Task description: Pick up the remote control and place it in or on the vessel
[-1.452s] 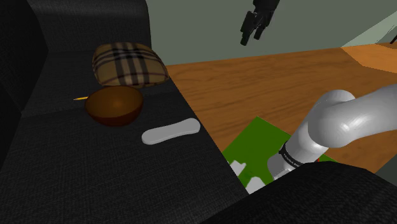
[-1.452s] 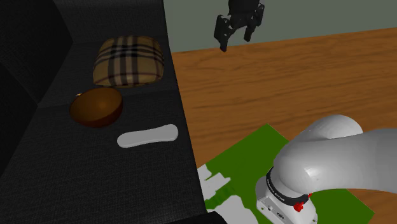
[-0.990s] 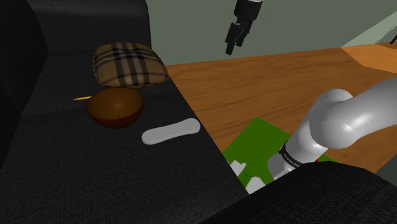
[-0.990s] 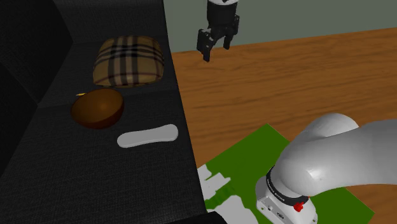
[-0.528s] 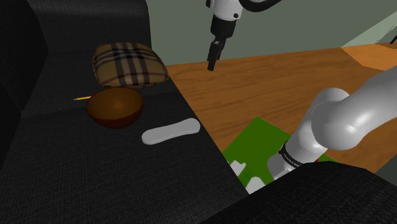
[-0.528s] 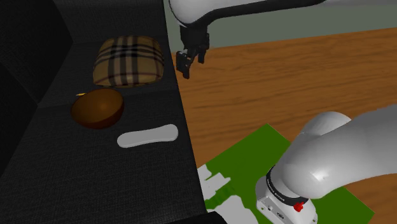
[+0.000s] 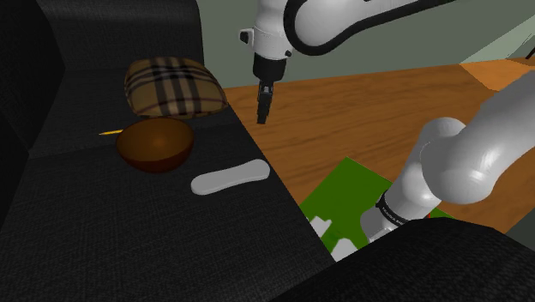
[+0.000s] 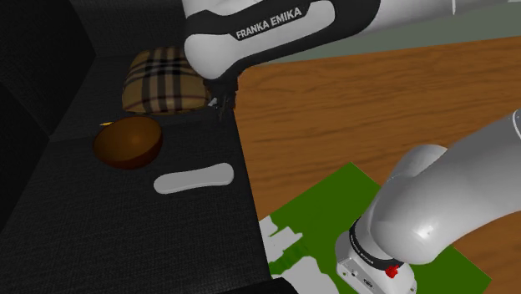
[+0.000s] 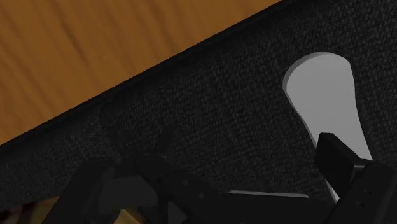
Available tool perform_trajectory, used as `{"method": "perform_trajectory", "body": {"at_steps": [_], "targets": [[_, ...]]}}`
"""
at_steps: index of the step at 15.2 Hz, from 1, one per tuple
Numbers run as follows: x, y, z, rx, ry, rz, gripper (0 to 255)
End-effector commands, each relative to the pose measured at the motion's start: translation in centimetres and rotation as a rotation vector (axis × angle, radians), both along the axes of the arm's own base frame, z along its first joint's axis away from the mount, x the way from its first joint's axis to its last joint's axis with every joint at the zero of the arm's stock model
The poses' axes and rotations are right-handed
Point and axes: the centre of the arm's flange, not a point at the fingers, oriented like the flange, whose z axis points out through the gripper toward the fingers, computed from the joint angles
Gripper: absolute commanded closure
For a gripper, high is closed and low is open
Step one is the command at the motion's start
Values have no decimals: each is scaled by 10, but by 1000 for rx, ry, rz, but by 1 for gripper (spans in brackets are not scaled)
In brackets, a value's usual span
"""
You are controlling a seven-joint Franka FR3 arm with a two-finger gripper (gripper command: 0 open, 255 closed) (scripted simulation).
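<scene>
Hand point(image 7: 263, 114) points down over the front edge of the sofa seat point(image 7: 129, 232), fingers point(image 9: 337, 159) apart, nothing between them. Pale grey remote point(image 7: 230, 178) lies flat on seat, apart from hand, near brown bowl point(image 7: 154, 142). Plaid cushion point(image 7: 174, 86) just behind bowl
</scene>
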Motion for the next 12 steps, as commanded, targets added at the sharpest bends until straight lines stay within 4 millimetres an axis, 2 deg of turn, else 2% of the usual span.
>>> {"method": "perform_trajectory", "body": {"at_steps": [1,6,11,12], "targets": [[0,23,-16,-1,7,75,0],[-8,75,-53,-4,27,258,0],[-25,125,-90,-7,47,441,0],[-27,129,-93,-7,49,457,0]]}}
